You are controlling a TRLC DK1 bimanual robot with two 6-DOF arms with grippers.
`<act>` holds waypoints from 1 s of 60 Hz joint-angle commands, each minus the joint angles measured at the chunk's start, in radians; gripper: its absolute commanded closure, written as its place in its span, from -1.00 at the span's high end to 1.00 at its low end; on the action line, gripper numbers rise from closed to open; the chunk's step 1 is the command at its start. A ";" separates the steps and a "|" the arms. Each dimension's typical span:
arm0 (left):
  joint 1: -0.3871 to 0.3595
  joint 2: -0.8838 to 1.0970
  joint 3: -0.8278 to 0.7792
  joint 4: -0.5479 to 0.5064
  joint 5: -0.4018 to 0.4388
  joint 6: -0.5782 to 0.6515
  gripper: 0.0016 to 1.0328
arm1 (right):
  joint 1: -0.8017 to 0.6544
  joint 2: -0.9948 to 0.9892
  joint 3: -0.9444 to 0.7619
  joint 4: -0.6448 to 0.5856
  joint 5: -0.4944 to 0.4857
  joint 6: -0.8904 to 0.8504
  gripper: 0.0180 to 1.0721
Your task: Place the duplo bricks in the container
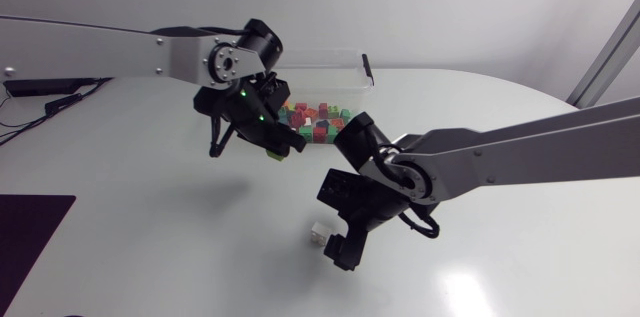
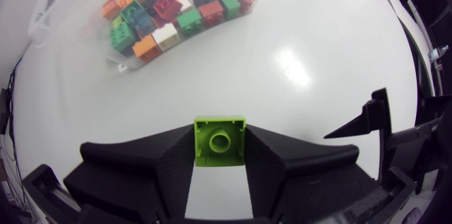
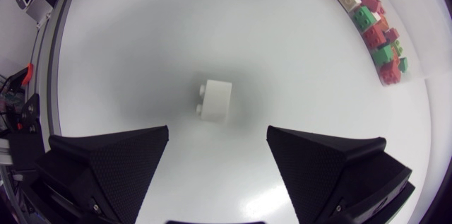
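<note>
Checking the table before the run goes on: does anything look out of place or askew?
One white brick lies alone on the table, tipped on its side, studs facing sideways, outside the container. The open right gripper hovers over it. The left gripper holds a lime brick. Nothing else stands out.

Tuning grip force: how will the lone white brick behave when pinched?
The white brick looks rigid, probably light. Its flat sides should seat between the right gripper's open fingers; on the glossy table, a nudge likely slides it.

Your black left hand (image 2: 219,156) held a lime-green brick (image 2: 219,138); a white brick (image 3: 215,101) lay on your white table (image 3: 134,54); the container (image 1: 332,65) was clear.
</note>
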 commanded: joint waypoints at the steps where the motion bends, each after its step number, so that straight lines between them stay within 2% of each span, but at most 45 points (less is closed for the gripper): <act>1: 0.009 -0.083 -0.063 0.032 -0.006 0.014 -0.64 | 0.031 0.043 0.047 0.014 0.024 0.014 0.85; 7: 0.021 -0.144 -0.081 0.077 -0.006 0.014 -0.64 | 0.051 0.098 0.090 0.016 0.060 0.024 0.78; 20: 0.040 -0.217 -0.107 0.149 -0.006 0.012 -0.64 | 0.071 0.178 0.131 0.039 0.089 0.033 0.33; 31: 0.057 -0.261 -0.118 0.210 -0.005 0.010 -0.64 | 0.074 0.201 0.139 0.042 0.092 0.033 -0.28; 40: 0.078 -0.281 -0.132 0.319 -0.005 0.003 -0.64 | 0.073 0.188 0.122 0.045 0.090 0.039 -0.39; 51: 0.123 -0.258 -0.116 0.463 -0.005 -0.017 -0.64 | 0.034 0.102 0.081 0.047 0.066 0.043 -0.40; 60: 0.146 -0.175 -0.075 0.557 -0.005 -0.029 -0.64 | -0.018 0.003 0.087 -0.001 0.044 0.051 -0.40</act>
